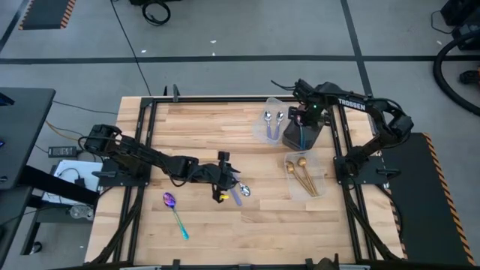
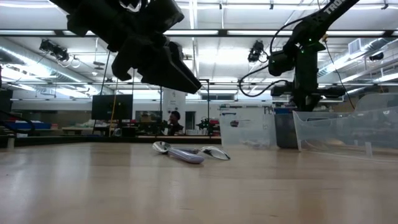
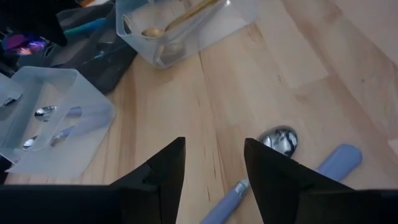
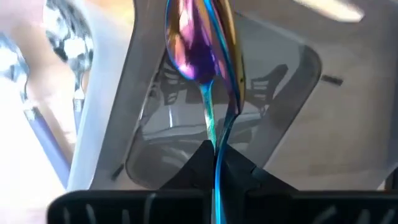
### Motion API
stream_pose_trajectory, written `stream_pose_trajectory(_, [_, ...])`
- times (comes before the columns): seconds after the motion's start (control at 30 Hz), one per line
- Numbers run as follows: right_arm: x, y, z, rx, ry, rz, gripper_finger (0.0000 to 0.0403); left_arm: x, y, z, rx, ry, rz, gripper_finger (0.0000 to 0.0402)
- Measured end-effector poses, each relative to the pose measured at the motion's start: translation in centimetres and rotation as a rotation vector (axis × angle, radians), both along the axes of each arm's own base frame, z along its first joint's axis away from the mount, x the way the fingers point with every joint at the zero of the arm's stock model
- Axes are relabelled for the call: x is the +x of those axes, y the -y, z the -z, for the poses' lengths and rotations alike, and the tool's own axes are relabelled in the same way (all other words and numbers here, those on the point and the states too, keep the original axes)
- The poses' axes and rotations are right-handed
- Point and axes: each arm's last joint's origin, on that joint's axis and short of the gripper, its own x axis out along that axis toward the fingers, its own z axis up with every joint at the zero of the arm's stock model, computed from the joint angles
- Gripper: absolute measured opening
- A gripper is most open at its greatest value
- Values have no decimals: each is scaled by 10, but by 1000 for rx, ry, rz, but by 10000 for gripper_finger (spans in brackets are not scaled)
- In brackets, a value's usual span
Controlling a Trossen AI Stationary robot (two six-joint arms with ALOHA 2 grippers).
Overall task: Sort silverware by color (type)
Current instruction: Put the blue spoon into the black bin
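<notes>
Overhead, your right gripper (image 4: 214, 155) pinched an iridescent purple spoon (image 4: 202, 50) by its handle above a black bin (image 1: 300, 135) at the table's far right. Your left gripper (image 3: 214, 168), fingers spread and empty, hovered mid-table over a silver spoon (image 3: 280, 140). Another purple spoon (image 1: 174, 210) lay near the front edge, well apart.

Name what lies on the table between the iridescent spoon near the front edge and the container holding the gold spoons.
High view: the silver spoons with lavender handles, under the left gripper.
</notes>
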Motion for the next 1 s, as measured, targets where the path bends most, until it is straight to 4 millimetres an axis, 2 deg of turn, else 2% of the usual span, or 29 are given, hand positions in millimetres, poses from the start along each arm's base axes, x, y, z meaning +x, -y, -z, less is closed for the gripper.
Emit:
stream_pose_trajectory(0.3, [2, 0, 0, 7, 28, -26, 83, -1, -1, 2, 11, -22, 3, 172])
stream_pose_trajectory(0.43, [3, 4, -9, 13, 88, -120, 102, -2, -6, 4, 20, -48, -8, 172])
stream_pose_trajectory(0.7, [26, -6, -44, -343, 38, -419, 100, -1, -26, 8, -189, -87, -118, 172])
stream_pose_trajectory(1.0, [64, -39, -51, -536, 54, -686, 102, -12, -15, 18, -417, -188, -297, 172])
